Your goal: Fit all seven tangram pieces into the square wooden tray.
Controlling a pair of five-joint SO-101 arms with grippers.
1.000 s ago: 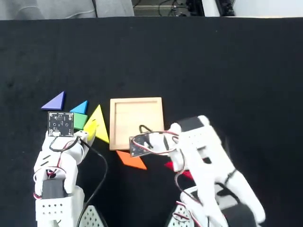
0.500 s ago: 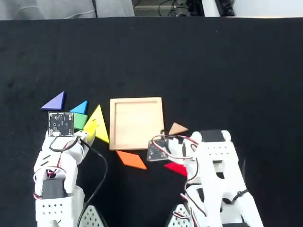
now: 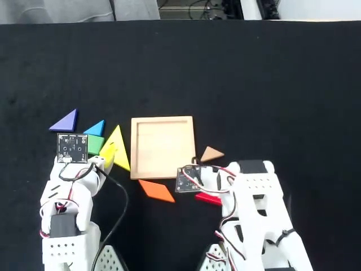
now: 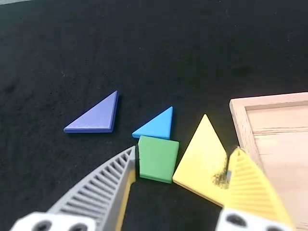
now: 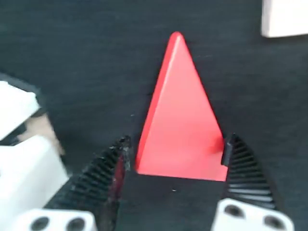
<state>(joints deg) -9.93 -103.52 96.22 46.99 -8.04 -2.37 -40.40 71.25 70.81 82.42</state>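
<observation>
On the black table [image 3: 282, 84], the square wooden tray [image 3: 162, 119] is seen lying flat ahead of the two arms, and all seven pieces are found outside it. Off its left wall, a purple triangle [image 3: 66, 121], a light blue triangle [image 3: 96, 127], a green square [image 3: 94, 144] and a yellow triangle [image 3: 117, 148] are grouped. The light blue triangle is set against the green square's far edge, and the yellow triangle is placed just beside the tray. The left gripper [image 4: 185, 153] is held released, its fingers spread over the green square and the yellow triangle. An orange parallelogram [image 3: 157, 191] is laid near the tray's front edge, and a tan triangle [image 3: 211, 153] by its right front corner. The right gripper [image 5: 177, 141] is parted, one finger at each side of the red triangle [image 5: 180, 125]'s base. Whether pressure is applied cannot be told.
</observation>
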